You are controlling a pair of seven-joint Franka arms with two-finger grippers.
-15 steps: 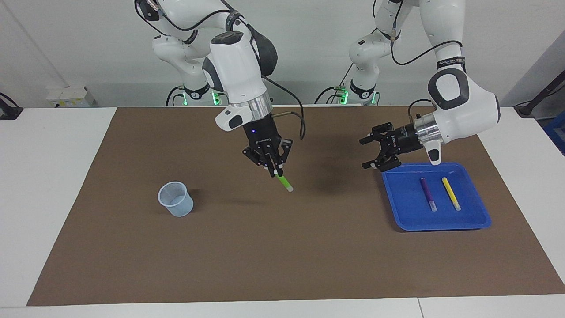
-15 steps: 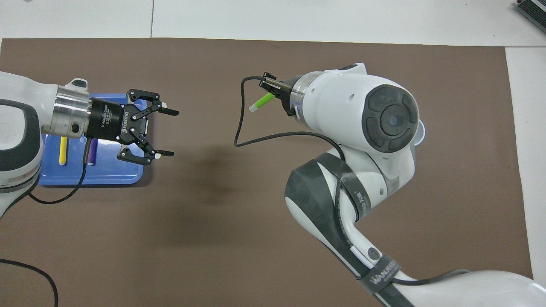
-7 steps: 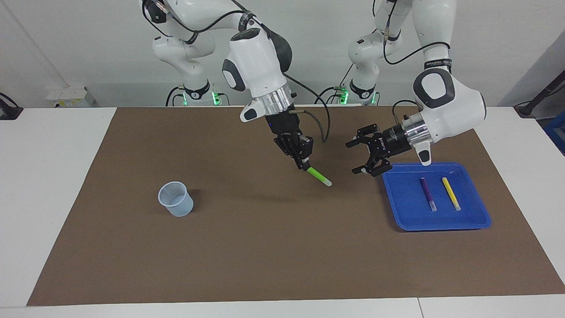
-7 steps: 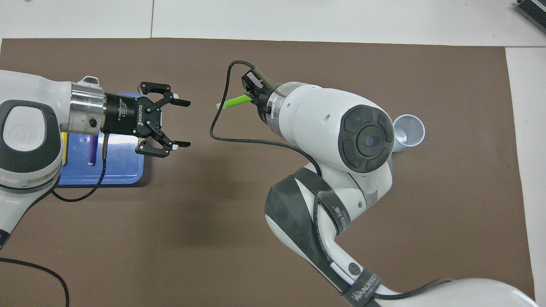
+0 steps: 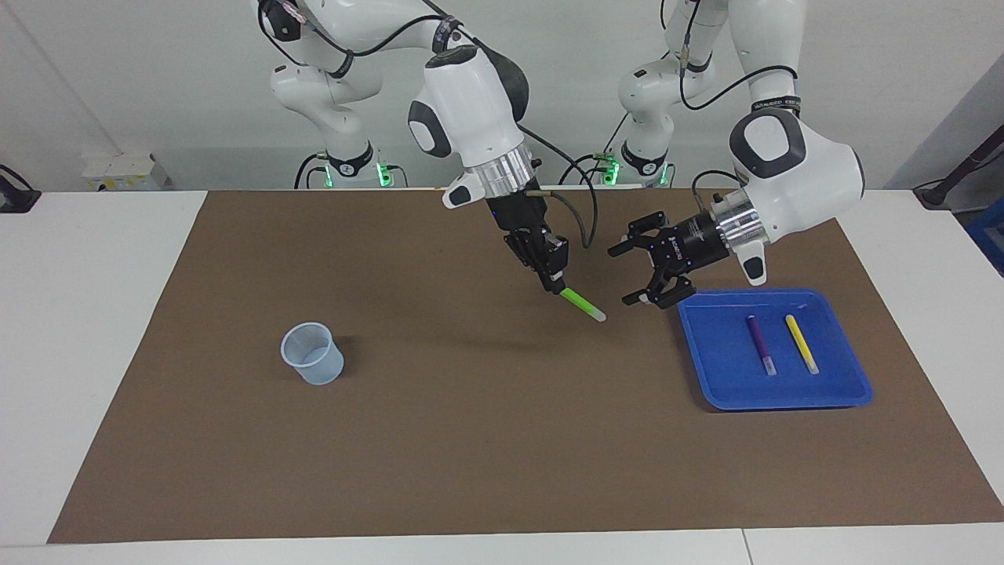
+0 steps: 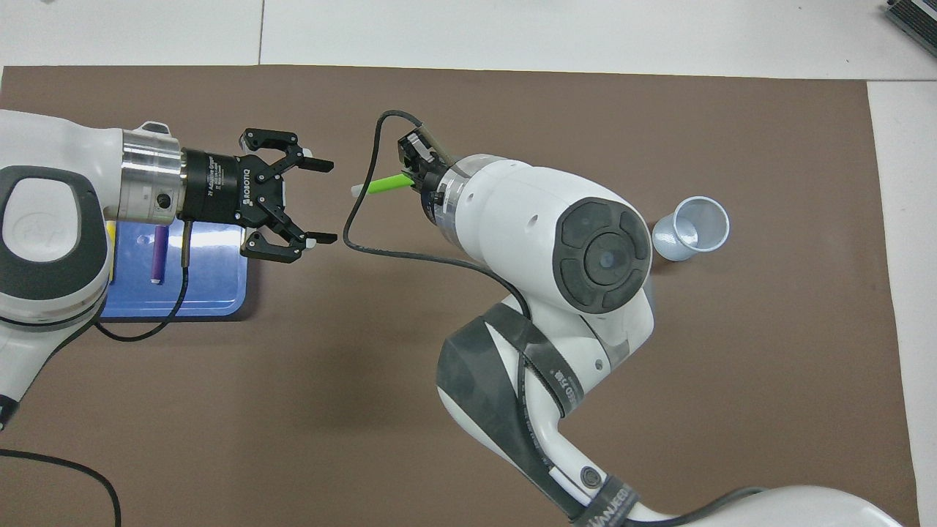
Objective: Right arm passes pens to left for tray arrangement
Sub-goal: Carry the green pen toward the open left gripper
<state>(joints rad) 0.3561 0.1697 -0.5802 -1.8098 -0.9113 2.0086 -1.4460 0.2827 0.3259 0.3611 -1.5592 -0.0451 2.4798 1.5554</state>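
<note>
Holding the green pen (image 5: 582, 304) by one end, the right pincer (image 5: 555, 284) is shut on it over the surface (image 5: 471, 439), w/ the left pincer (image 5: 637, 275) wide open just beside. Pen may slip or tip if grabbed off-center. Facing view shows purple pen (image 5: 760, 343) & yellow pen (image 5: 802, 342) in the tray (image 5: 706, 377); overhead view hides most of the yellow one.

A: Count's in! Three pens: green (image 5: 582, 304), purple (image 5: 759, 344), yellow (image 5: 801, 343).
B: One tray (image 5: 851, 394), one cup (image 5: 313, 353), one mat (image 5: 502, 455). Two arms, two grippers.
</note>
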